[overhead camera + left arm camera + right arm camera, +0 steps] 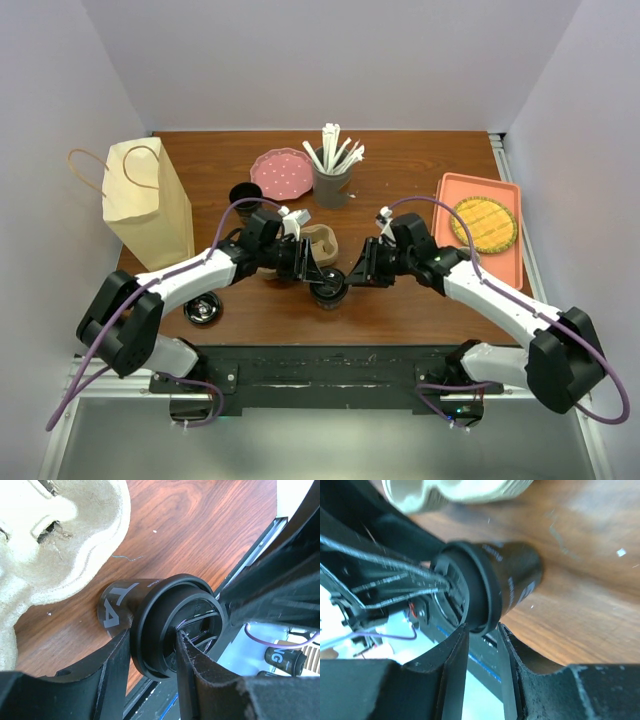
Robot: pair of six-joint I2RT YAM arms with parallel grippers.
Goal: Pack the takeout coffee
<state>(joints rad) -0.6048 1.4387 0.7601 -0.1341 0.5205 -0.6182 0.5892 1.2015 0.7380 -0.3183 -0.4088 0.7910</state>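
Note:
The takeout coffee (pixel 328 291), a small black cup with white lettering (pixel 116 611) and a black lid (pixel 487 592), stands upright on the wooden table in front of a moulded cardboard cup carrier (pixel 318 243). My left gripper (pixel 316 278) comes in from the left and is shut on the lid's rim (pixel 152 637), one finger outside the rim and the other on the lid's top. My right gripper (pixel 350 278) reaches in from the right. Its fingertips stand apart on either side of the lid's edge (pixel 482 628), with the rim just at the tips.
A paper bag (pixel 150 205) with handles stands at the left. Behind the carrier sit a plain black cup (pixel 245 194), a pink plate (pixel 282 172) and a grey cup of stirrers (pixel 332 180). An orange tray (pixel 448 190) lies at the right, a loose black lid (pixel 203 310) near the left arm.

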